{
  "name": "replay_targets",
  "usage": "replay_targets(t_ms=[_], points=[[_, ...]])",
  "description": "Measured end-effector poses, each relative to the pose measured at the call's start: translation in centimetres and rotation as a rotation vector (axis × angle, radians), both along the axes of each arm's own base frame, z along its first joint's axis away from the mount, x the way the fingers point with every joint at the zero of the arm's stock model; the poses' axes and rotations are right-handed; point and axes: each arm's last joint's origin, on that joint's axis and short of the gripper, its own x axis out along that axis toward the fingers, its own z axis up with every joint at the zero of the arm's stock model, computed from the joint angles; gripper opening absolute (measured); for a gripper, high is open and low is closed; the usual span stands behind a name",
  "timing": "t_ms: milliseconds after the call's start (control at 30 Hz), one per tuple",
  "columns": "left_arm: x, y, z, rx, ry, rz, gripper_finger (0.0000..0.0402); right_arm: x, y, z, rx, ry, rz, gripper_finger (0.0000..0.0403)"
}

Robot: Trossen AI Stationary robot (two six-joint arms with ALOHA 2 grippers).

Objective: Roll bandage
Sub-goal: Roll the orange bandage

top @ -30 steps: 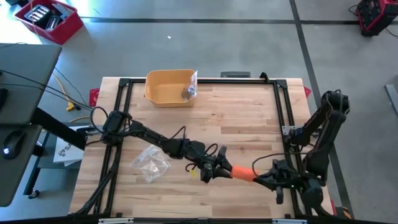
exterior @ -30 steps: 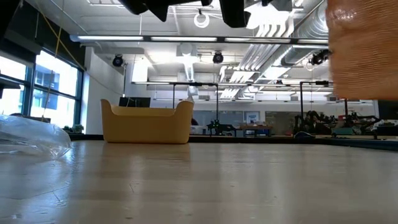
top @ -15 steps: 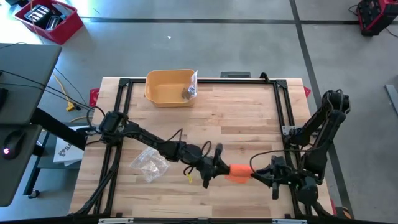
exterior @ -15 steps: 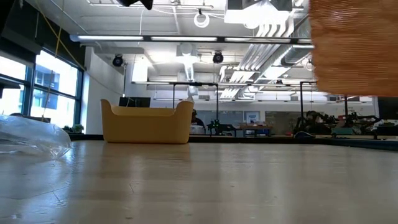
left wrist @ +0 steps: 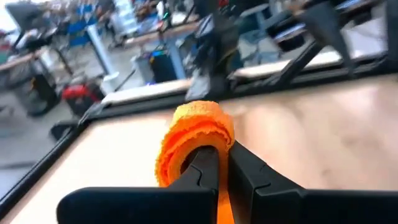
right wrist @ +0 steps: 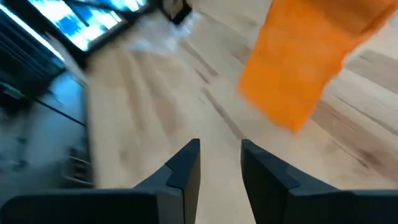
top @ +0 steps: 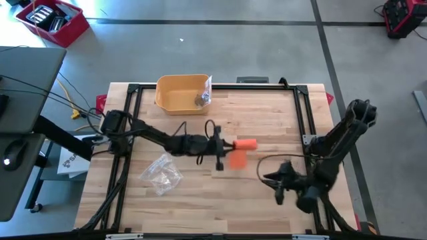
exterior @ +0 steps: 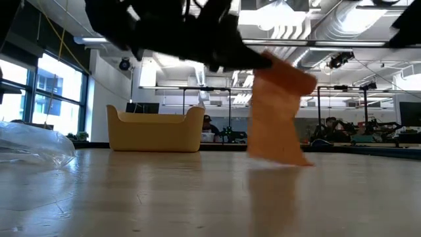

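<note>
Left gripper (left wrist: 222,163) pinching an orange bandage (left wrist: 194,134)

At the frame's centre the two dark fingers (left wrist: 202,171) press together on a loosely rolled orange bandage, a strip trailing down between them. Behind lies the pale wooden table (left wrist: 323,134); blurred room clutter fills the upper frame.

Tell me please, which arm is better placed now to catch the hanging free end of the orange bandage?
Right, probably. The right hand is open, holds nothing, and faces the hanging tail of the bandage across bare wood. The left hand is shut on the bandage roll and cannot let go.
</note>
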Motion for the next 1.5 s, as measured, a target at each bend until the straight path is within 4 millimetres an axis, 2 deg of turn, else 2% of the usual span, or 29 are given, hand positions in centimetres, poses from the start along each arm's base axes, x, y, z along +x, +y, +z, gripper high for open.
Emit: replay_targets(t_ms=[167,300,367,467,600,733,933,1067,1133,1200,1333,1500], points=[[-1.0,4.1,-2.0,-0.032,0.063,0.104,0.0004,3.1,-1.9,-0.5,-0.042,0.135,0.076,0.0104],[-2.3,6.7,-3.5,-0.053,0.098,0.167,0.0005,6.0,-3.7,0.0,-0.114,0.152,0.266,0.0104],[-3.0,7.5,-4.1,-0.065,0.091,0.174,0.0005,7.5,-5.1,0.3,-0.163,0.140,0.354,0.0104],[-4.1,8.6,-4.9,-0.070,0.087,0.208,0.0006,9.8,-8.2,-0.1,-0.235,0.159,0.427,0.0104],[-5.4,9.4,-5.8,-0.090,0.090,0.241,0.0006,12.8,-12.4,-2.2,-0.352,0.208,0.462,0.0105],[-6.4,9.7,-6.9,-0.119,0.118,0.275,0.0007,15.6,-15.7,-4.4,-0.325,0.119,0.533,0.0105],[-6.8,9.7,-8.6,-0.153,0.121,0.299,0.0007,16.8,-18.6,-10.3,-0.296,0.270,0.548,0.0105],[-6.7,9.5,-9.1,-0.157,0.132,0.296,0.0007,17.0,-19.2,-12.8,-0.261,0.331,0.547,0.0096],[-6.7,9.5,-9.2,-0.157,0.135,0.295,0.0007,17.0,-18.9,-13.2,-0.257,0.352,0.562,0.0069],[-6.6,9.4,-9.2,-0.156,0.135,0.294,0.0007,17.0,-18.3,-13.3,-0.254,0.364,0.571,0.0025],[-6.6,9.2,-9.1,-0.145,0.126,0.319,0.0007,16.7,-16.4,-12.5,-0.229,0.366,0.536,0.0009],[-6.6,8.9,-9.1,-0.116,0.126,0.344,0.0007,14.9,-12.0,-10.0,-0.092,0.348,0.630,0.0002]])
